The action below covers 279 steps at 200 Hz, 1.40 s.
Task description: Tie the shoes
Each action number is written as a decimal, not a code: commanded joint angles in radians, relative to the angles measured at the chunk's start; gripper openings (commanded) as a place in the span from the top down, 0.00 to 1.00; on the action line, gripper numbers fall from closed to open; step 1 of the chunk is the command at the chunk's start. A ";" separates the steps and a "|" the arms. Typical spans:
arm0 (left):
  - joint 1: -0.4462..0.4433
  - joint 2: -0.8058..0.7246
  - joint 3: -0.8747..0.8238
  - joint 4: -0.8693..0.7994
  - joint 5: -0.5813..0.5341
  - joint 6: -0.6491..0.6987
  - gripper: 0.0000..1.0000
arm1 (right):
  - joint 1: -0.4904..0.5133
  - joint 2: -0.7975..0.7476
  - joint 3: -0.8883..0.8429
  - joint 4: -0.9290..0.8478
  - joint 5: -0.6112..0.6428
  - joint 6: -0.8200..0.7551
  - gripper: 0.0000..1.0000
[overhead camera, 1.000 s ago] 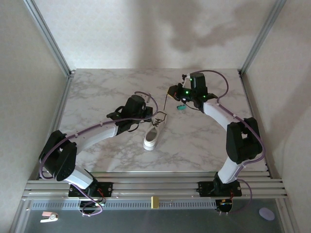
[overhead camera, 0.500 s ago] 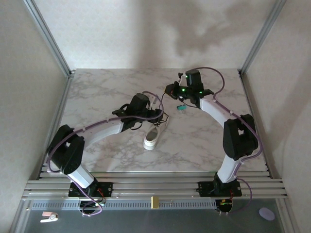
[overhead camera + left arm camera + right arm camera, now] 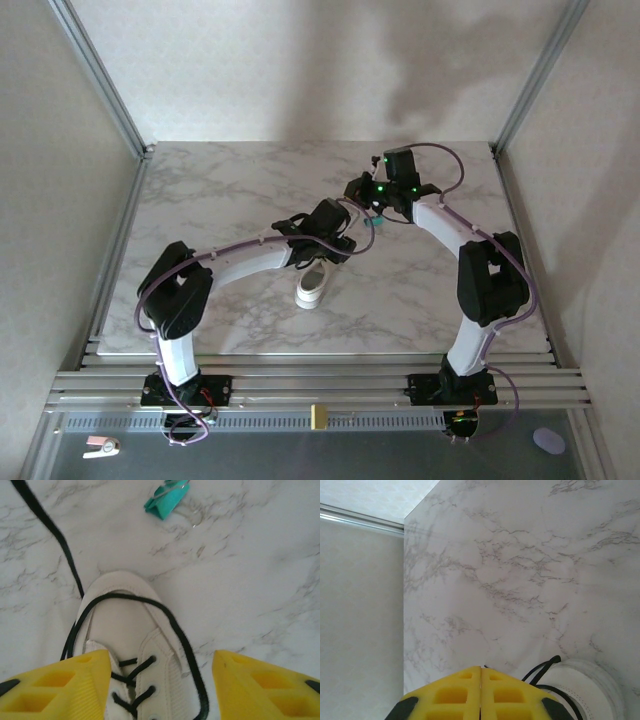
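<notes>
Jaws: left gripper (image 3: 160, 656) wide apart above sneaker (image 3: 122, 622); right gripper (image 3: 480, 670) pressed together. Sneaker: small, white, low-top; thin black laces (image 3: 176, 629) loose; near middle of marble table (image 3: 200, 200).

**White low-top sneaker, laces undone**

The white sneaker (image 3: 311, 289) stands upright on its white sole near the middle of the marble tabletop (image 3: 200, 200), well clear of every edge. Its heel end points toward the near side and its toe angles toward the far right, with the far half covered in the top view. In the left wrist view the rounded toe cap is smooth and plain. The black laces (image 3: 122, 596) cross through the eyelets below it but are not knotted. One slack loop drapes over the toe cap and down the shoe's side. Another strand runs straight from beside the toe to the upper left corner of that view.
</notes>
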 commanded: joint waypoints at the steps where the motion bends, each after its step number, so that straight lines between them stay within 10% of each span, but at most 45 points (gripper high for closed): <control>1: -0.014 0.027 0.045 -0.072 -0.090 0.034 0.49 | -0.003 0.003 0.018 -0.014 0.002 0.002 1.00; 90: -0.019 -0.037 -0.016 -0.029 -0.077 0.005 1.00 | 0.001 0.004 0.053 0.007 -0.039 -0.010 1.00; 279: 0.153 -0.295 -0.263 0.185 0.054 -0.319 1.00 | 0.078 -0.123 0.029 0.303 -0.264 -0.016 1.00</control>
